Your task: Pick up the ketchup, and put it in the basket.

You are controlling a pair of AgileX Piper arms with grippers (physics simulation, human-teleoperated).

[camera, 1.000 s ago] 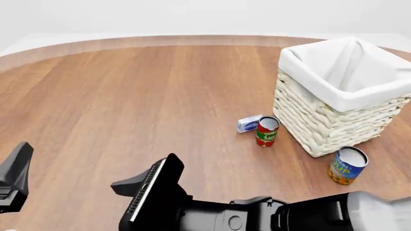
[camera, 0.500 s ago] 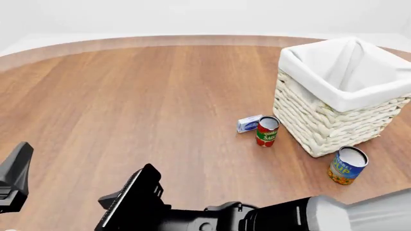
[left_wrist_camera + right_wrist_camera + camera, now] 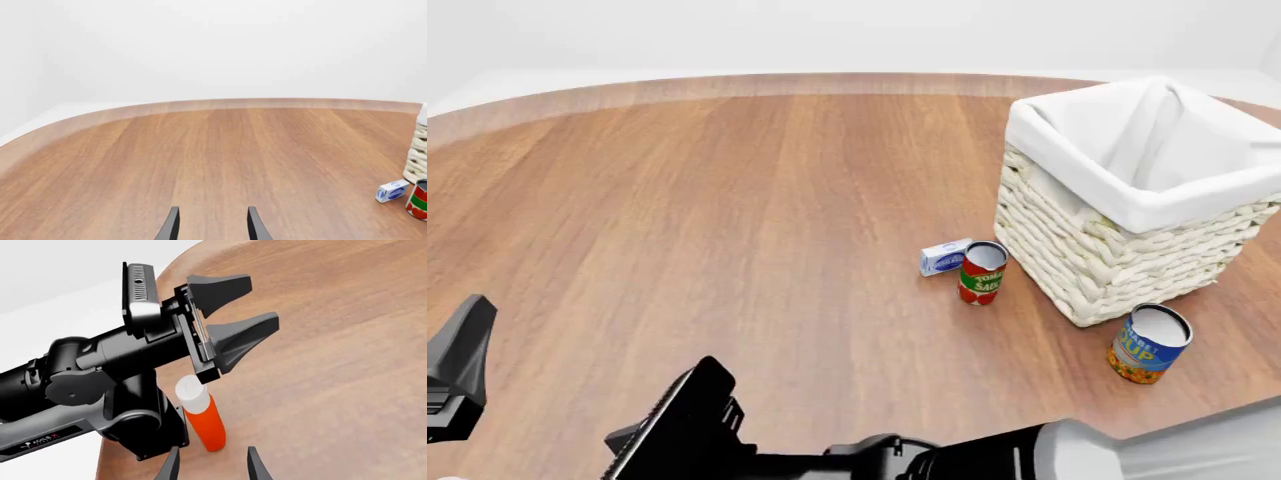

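Right gripper (image 3: 210, 467) tips cropped, ketchup (image 3: 202, 414) label unseen

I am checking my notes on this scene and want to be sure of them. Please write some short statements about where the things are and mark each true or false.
1. The ketchup stands upright on the table. True.
2. The ketchup is already in the basket. False: the right wrist view shows it on the table near the left arm's base.
3. The right tool is shut on the ketchup. False: its fingers are apart, and the bottle lies ahead of them, not between.
4. A red-and-green can stands beside the basket. True.
5. The left tool holds the small blue box. False: it is open and empty; the box lies by the red-and-green can.
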